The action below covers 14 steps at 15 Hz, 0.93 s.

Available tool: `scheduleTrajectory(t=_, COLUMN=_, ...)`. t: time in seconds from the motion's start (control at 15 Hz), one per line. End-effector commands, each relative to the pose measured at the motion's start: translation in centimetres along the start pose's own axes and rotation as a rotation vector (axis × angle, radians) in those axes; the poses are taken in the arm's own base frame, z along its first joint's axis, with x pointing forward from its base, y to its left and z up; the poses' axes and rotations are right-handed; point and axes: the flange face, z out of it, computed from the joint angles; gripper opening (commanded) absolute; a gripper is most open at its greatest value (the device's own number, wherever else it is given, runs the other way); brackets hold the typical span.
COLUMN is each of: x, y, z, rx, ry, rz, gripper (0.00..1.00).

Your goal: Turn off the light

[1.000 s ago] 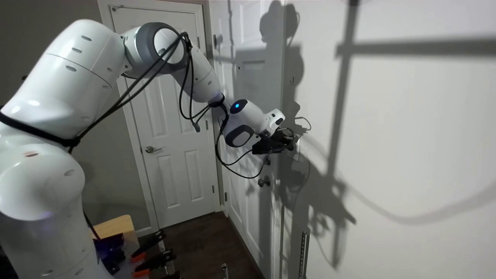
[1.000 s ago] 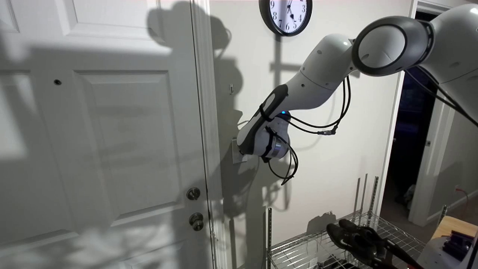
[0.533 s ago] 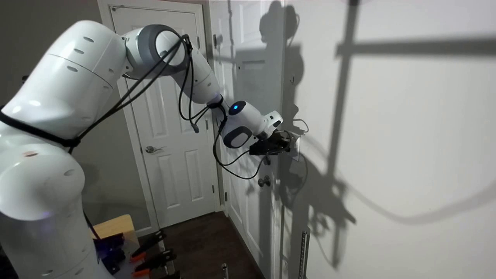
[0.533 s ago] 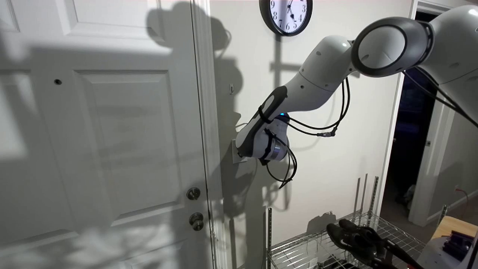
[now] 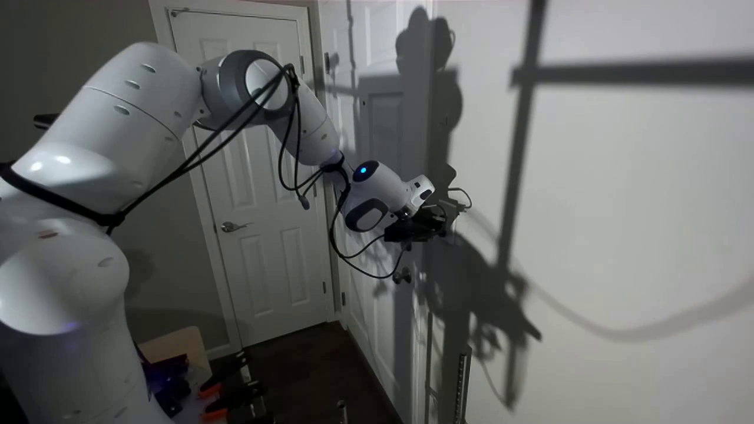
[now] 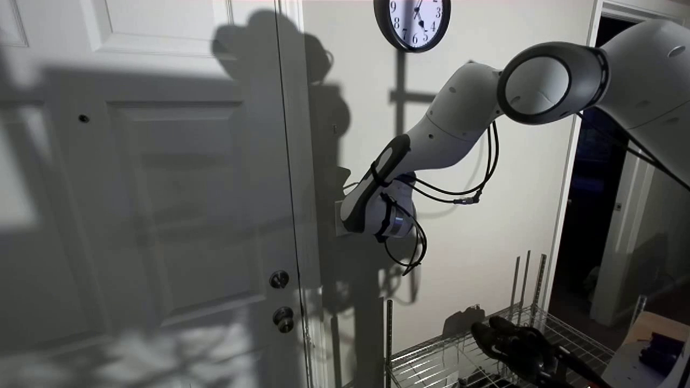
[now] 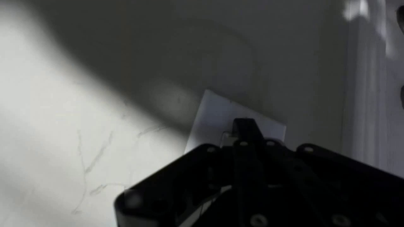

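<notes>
A white light switch plate (image 7: 211,113) is on the wall in the wrist view. My black gripper (image 7: 244,124) is over it with its fingers together, and nothing shows between them. The edge of a switch (image 7: 226,139) shows just left of the fingertips; the rest of it is hidden behind them. I cannot tell whether the fingertips touch it. In an exterior view the gripper (image 5: 439,227) is at the wall by the plate, beside the white door. In an exterior view the plate (image 6: 339,222) shows partly behind the arm, which hides the gripper.
A white door (image 6: 178,205) with a knob (image 6: 283,319) and deadbolt stands beside the plate. A clock (image 6: 414,24) hangs above. A wire shelf (image 6: 426,366) with black tools (image 6: 517,345) stands below the arm. Cables (image 5: 365,271) hang from the wrist.
The room has become darker, with dimmer walls, doors and floor. The arm has moved lower, and the gripper has shifted slightly downward along the wall.
</notes>
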Motion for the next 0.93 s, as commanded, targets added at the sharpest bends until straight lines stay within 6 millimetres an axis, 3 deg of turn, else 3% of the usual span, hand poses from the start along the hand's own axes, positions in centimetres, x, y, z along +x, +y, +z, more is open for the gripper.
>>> scheduleTrajectory(t=0.0, x=1.7, y=0.4, z=0.6, rx=-0.037, ry=0.042, rz=-0.013, gripper=0.02)
scheduleTrajectory(t=0.13, x=0.5, y=0.2, z=0.5, rx=-0.024, ry=0.014, rz=-0.007, gripper=0.02)
scheduleTrajectory(t=0.47, x=1.1, y=-1.6, z=-2.6, rx=0.136, ry=0.017, rz=0.035, gripper=0.02)
scheduleTrajectory(t=0.87, x=1.1, y=1.1, z=-5.9, rx=0.218, ry=-0.012, rz=0.118, gripper=0.01)
